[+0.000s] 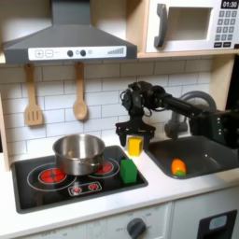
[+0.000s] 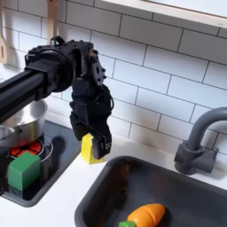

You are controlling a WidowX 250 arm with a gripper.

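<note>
Yellow is what we see first: a small yellow block (image 2: 89, 148) between the jaws of our black gripper (image 2: 91, 142), and in both exterior views the jaws are open around its upper part. The block (image 1: 135, 145) stands upright on the strip of white desk (image 1: 177, 191) between the cooktop (image 1: 56, 182) and the sink (image 1: 201, 154). In the second exterior view our arm comes in from the second exterior view's left and bends down to the gripper in front of the white tile wall (image 2: 160, 80).

On the first exterior view's left, a steel pot (image 1: 79, 152) sits on the cooktop over a red burner ring, and a green block (image 1: 128, 171) stands near the cooktop's right edge, just in front of the yellow block and apart from it. An orange toy carrot (image 1: 177, 167) lies in the sink basin, well apart from the gripper. The grey faucet (image 2: 197, 146) rises at the back of the sink. Two wooden utensils (image 1: 56, 98) hang on the wall beneath the range hood (image 1: 70, 42), and a microwave (image 1: 191, 25) sits above the arm.
</note>
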